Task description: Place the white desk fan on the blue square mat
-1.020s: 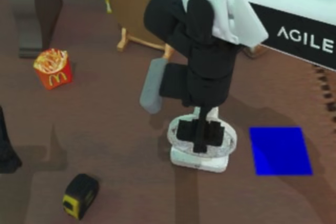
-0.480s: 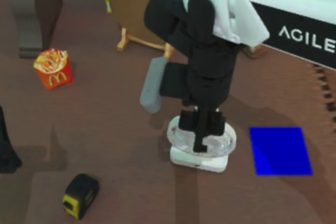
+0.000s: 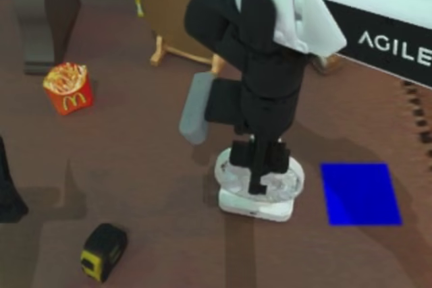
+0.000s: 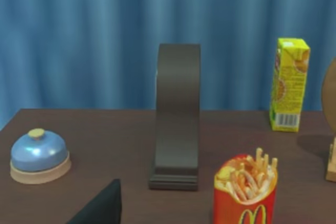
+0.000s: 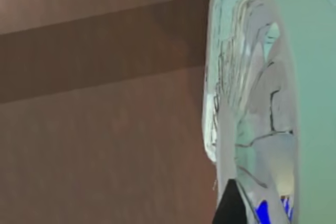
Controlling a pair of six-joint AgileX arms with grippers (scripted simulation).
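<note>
The white desk fan (image 3: 256,208) stands upright at the table's middle front, with its grille ring above its rectangular base. My right gripper (image 3: 259,160) comes straight down onto the grille and is shut on it. In the right wrist view the fan (image 5: 262,103) fills the right part of the frame, and one dark fingertip (image 5: 228,208) rests against its rim. The blue square mat (image 3: 360,193) lies flat just right of the fan, with a narrow strip of table between them. My left arm (image 3: 7,193) is parked at the left edge, its gripper open; only one finger (image 4: 102,208) shows.
A red fries box (image 3: 67,88) stands at the left. A black-and-yellow tape measure (image 3: 102,252) lies at the front left. A brown disc on a wooden stand (image 3: 175,15) and a dark stand (image 3: 44,18) are at the back. A yellow carton (image 4: 289,85) and a blue bell (image 4: 38,156) show farther off.
My right gripper has shifted slightly against the fan's grille and then held still. The fan stays where it was, left of the mat. The left arm has not moved.
</note>
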